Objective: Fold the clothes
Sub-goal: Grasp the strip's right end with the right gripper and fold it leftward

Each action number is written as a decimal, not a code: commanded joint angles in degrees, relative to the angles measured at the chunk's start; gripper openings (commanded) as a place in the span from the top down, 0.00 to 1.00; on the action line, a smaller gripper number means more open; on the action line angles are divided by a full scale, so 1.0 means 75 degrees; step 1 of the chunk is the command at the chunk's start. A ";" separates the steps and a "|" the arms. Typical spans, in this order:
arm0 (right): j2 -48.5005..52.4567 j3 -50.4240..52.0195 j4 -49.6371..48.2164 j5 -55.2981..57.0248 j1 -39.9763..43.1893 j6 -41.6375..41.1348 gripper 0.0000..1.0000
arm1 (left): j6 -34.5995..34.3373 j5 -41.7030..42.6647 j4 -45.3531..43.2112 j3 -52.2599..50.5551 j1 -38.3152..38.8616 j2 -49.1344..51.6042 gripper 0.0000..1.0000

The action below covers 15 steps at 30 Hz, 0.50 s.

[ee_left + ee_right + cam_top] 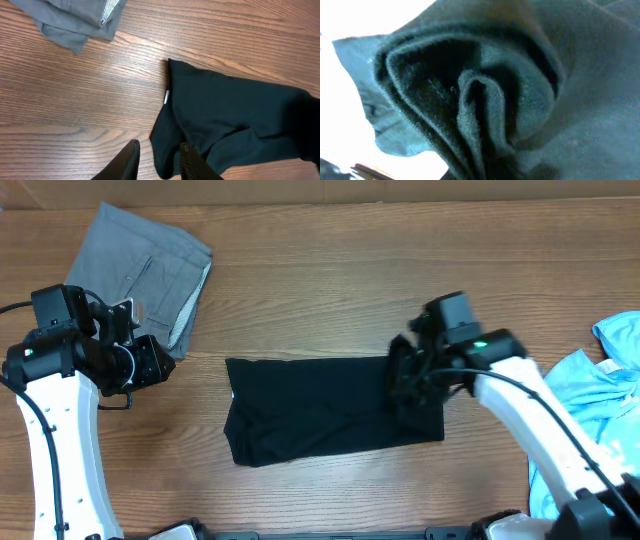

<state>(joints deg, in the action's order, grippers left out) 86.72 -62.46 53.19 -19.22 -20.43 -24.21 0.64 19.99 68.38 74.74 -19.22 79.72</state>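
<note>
The black T-shirt (320, 410) lies mid-table (350, 280), doubled into a wide band, with its white neck label (166, 96) showing at the left edge. My right pincer (415, 385) sits at the shirt's right end, pressed together on a bunched fold of black cloth. The right wrist view shows mostly that gathered fabric. My left pincer (159, 145) hangs just off the shirt's left end, fingers slightly spread, holding nothing. Grey trousers (150, 270) lie folded at the far left, and a light-blue shirt (600, 400) lies heaped at the right edge.

Judgement: the step in hand is the crosswise fold, right end over to left. The next move calls for lifting that end clear and carrying it leftward with the layers kept aligned. My left pincer may need to pin the left edge.
</note>
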 commanded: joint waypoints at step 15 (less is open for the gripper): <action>0.0341 -0.0358 -0.0303 0.0160 -0.1137 -0.0210 0.41 | 0.0149 -0.0017 0.0035 0.0137 -0.0017 -0.0146 0.60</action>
<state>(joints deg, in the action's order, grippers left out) 91.13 -62.67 50.72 -18.63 -31.86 -25.50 0.71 19.94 68.42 74.74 -19.22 79.72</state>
